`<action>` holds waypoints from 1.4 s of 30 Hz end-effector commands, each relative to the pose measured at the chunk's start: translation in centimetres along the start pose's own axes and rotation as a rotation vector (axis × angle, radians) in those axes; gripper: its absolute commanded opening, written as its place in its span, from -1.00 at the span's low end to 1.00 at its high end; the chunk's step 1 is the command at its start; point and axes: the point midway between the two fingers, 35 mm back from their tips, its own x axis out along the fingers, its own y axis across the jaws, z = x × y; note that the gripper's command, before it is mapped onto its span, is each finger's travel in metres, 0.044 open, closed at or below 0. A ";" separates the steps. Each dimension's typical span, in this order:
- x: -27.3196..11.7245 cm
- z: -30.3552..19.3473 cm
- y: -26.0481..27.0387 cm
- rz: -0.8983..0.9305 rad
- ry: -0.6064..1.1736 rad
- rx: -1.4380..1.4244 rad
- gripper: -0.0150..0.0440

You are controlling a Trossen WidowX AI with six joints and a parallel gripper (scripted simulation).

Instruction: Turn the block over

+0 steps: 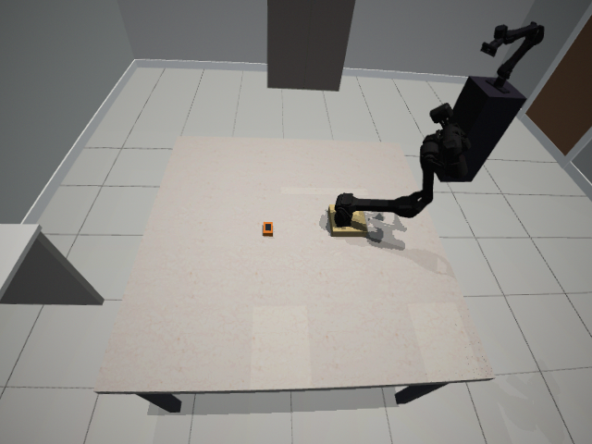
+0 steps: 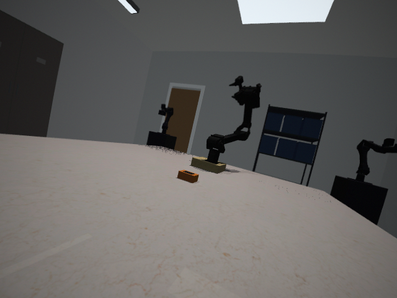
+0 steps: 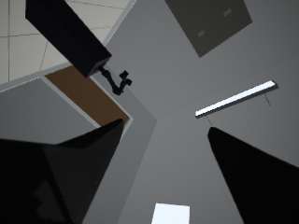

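Near the middle of the pale marbled tabletop [image 1: 205, 296]: small orange rectangular block [image 1: 267, 228] lying flat, dark marked face up, touching nothing. Well apart to one side, black six-joint arm [image 1: 406, 203] raised high above a flat tan base plate [image 1: 357, 229] near the tabletop's edge. Pincer [image 3: 161, 140] upside down in wrist view, aimed at ceiling and wall; two black fingers spread wide, only room background between them, so open and gripping nothing. Pincer not distinguishable in top or exterior views. Dark shelving rack [image 2: 289, 135] and brown door [image 2: 183, 117] behind.
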 end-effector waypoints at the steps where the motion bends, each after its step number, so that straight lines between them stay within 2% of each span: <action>1: 0.0 0.0 -0.1 0.000 0.002 -0.005 0.95; 2: 0.1 -0.1 -0.3 0.000 0.008 -0.022 1.00; 10: 0.6 -0.9 -4.8 -0.010 0.111 -0.319 1.00; 13: 0.1 -1.0 -6.2 0.004 0.178 -0.328 1.00; 21: -0.5 0.8 -17.6 -0.065 0.359 -0.863 1.00; 25: -1.3 2.8 -23.2 -0.110 0.472 -1.115 1.00; 31: -2.2 5.9 -28.5 -0.180 0.578 -1.352 1.00; 36: -4.0 10.7 -34.7 -0.300 0.735 -1.602 1.00; 42: -6.3 16.8 -39.9 -0.464 0.892 -1.802 1.00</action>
